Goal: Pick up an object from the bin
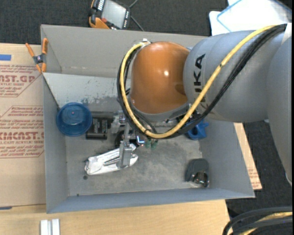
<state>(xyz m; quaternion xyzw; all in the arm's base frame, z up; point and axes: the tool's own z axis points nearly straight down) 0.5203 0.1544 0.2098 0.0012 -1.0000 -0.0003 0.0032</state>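
Bin (pixel 83 53): one, grey metal, floor scuffed and dusty. We count five loose things in it.

1. Blue round cup or lid (pixel 74 119), smooth plastic, at the left.
2. Black blocky piece (pixel 99 126), just beside the cup; its right end is hidden under the arm.
3. White, shiny, crumpled flat packet (pixel 104 163), lying front centre.
4. Dark grey rounded thing (pixel 197 172), front right, hard to make out.
5. Blue piece (pixel 199 130), mostly hidden beneath the arm.

Gripper (pixel 128 155): one, down at the packet's right end, apparently touching it. We cannot tell how far it is open, nor whether it has hold of the packet.
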